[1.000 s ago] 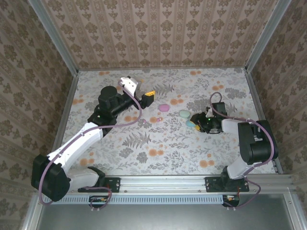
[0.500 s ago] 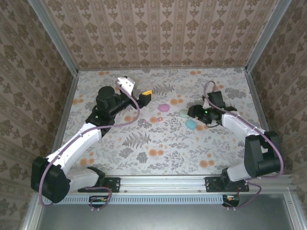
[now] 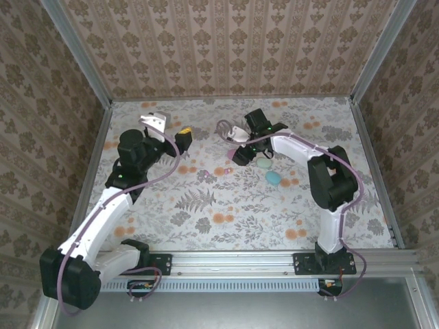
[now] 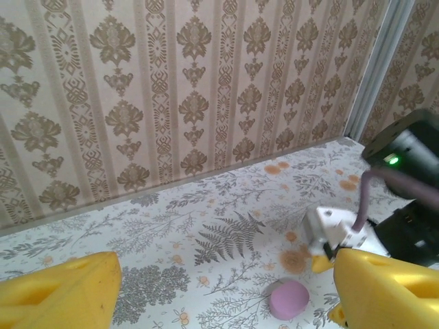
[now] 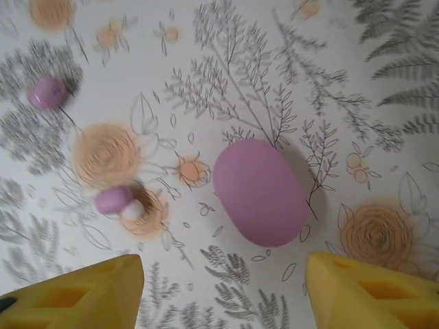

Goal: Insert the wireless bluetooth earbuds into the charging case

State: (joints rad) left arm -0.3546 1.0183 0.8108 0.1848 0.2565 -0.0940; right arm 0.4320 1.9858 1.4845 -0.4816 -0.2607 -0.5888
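Note:
In the right wrist view a pink egg-shaped charging case [image 5: 259,192] lies shut on the floral table, just beyond my right gripper [image 5: 219,295], which is open and empty above it. Two pinkish-purple earbuds [image 5: 115,200] [image 5: 48,92] lie to the case's left. From above, the right gripper [image 3: 239,149] hangs over that case, and the earbuds [image 3: 204,175] [image 3: 227,169] lie left of it. My left gripper [image 3: 182,133] is raised at the back left. In its own view the left gripper [image 4: 226,295] is open and empty, with the pink case [image 4: 288,299] below and ahead.
A mint case [image 3: 264,163] and a blue case [image 3: 274,177] lie just right of the right gripper. Patterned walls close in the table at the back and both sides. The right arm's black link [image 4: 411,151] shows at the right of the left wrist view.
The right arm has swung left from the mint and blue cases to above the pink case, its jaws opening wider. The left arm has drawn back to the left.

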